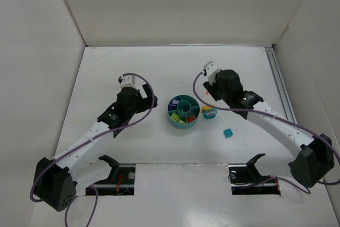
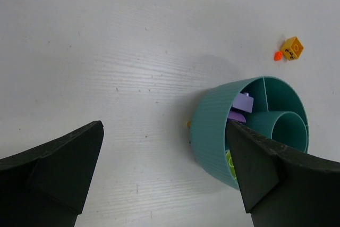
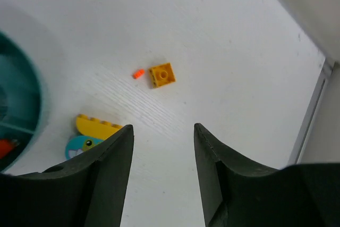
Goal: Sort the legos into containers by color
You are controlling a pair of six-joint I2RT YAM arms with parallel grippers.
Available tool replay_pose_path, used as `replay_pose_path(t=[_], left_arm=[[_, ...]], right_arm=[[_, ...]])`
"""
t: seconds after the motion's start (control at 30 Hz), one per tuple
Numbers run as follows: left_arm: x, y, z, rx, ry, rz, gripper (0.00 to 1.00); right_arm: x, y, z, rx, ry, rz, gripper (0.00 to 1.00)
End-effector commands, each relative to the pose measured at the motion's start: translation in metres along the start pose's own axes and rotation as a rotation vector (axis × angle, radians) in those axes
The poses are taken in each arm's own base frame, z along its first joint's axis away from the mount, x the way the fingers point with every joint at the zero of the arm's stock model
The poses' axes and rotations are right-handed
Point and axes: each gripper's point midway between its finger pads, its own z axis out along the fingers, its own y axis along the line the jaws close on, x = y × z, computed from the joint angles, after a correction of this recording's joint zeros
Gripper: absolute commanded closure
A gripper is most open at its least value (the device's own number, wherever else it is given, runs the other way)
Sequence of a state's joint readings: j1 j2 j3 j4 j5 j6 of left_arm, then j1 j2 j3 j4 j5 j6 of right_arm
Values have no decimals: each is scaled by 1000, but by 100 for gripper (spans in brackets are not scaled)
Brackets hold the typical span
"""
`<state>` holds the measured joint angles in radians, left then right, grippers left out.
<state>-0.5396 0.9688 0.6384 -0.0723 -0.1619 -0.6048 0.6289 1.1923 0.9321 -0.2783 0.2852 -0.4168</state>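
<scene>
**Lego sort: both grippers empty, some bricks loose on the table**

Top cam: the teal dish (image 1: 183, 125) sits mid-table between the two arms. It has purple bricks (image 1: 173, 105) in a far-left wedge, yellow-green bricks (image 1: 177, 118) in a near-left wedge and a red piece (image 1: 192, 117) in a wedge on the right. Just right of the dish is a little clump of loose legos (image 1: 209, 112). A teal brick (image 1: 228, 132) lies alone, further right and nearer the bases. The left arm (image 1: 90, 136) comes in from the left and the right arm (image 1: 271, 120) from the right. I can't make out either set of fingers from up here.

Left wrist cam: the left gripper (image 2: 163, 127) is spread wide with only bare table in the gap. The dish is off to the right, and one finger overlaps its wall in the view. I can't tell if they touch. Past the dish is a yellow-orange one-stud brick (image 2: 292, 48) with a tiny orange piece (image 2: 277, 55) just beside it.

Right wrist cam: the right gripper (image 3: 163, 131) has its jaws parted and is holding nothing. The one-stud brick and the tiny orange piece lie on the table ahead of it. At lower left, a yellow curved brick (image 3: 98, 126) lies against a teal round piece (image 3: 82, 144), partly behind a finger. The dish rim is a blur at the left edge.
</scene>
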Motion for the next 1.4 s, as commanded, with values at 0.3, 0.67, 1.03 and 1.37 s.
replay_pose_path(t=[0.3,0.67,1.03,1.37], left_arm=[[-49,-6,16,12,-44,-27,0],[-30,-5,25,33,6,-44,0],[-29,-4,26,33,6,-44,0],[-30,-2,26,26,1,-44,0]], right_arm=[[46,12,68,-17,365,333,48],[67,44,124,-85,387,423,50],[83,32,153,-41,382,496,52],[93,35,169,-19,399,538,59]])
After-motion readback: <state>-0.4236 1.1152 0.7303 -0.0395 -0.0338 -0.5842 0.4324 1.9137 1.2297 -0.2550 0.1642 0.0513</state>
